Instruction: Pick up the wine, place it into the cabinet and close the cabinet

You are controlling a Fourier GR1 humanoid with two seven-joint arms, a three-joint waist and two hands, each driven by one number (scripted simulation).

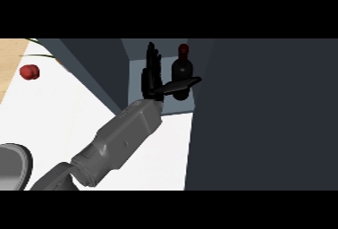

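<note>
The wine bottle [182, 71] stands upright inside the cabinet [264, 112], just right of my fingers. My left hand [156, 76] is open, fingers straight up, thumb stretched across the bottle's lower body, grasping nothing. A red apple [28, 71] lies well left on the counter [59, 116].

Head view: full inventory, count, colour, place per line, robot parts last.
wine bottle: 1, dark with a red cap, upright inside the cabinet opening, just right of the hand.
cabinet: 1, dark blue-grey, fills the right side; its pale inner floor shows under the bottle.
apple: 1, red, upper left on the counter.
counter: 1, white top, left half of the view.
rounded grey object: 1, lower left edge, cut off; cannot tell what it is.
hand: 1, black, fingers straight up beside the bottle, thumb across its front; which hand it is cannot be told.
forearm: 1, grey, rising from the lower left.
</note>
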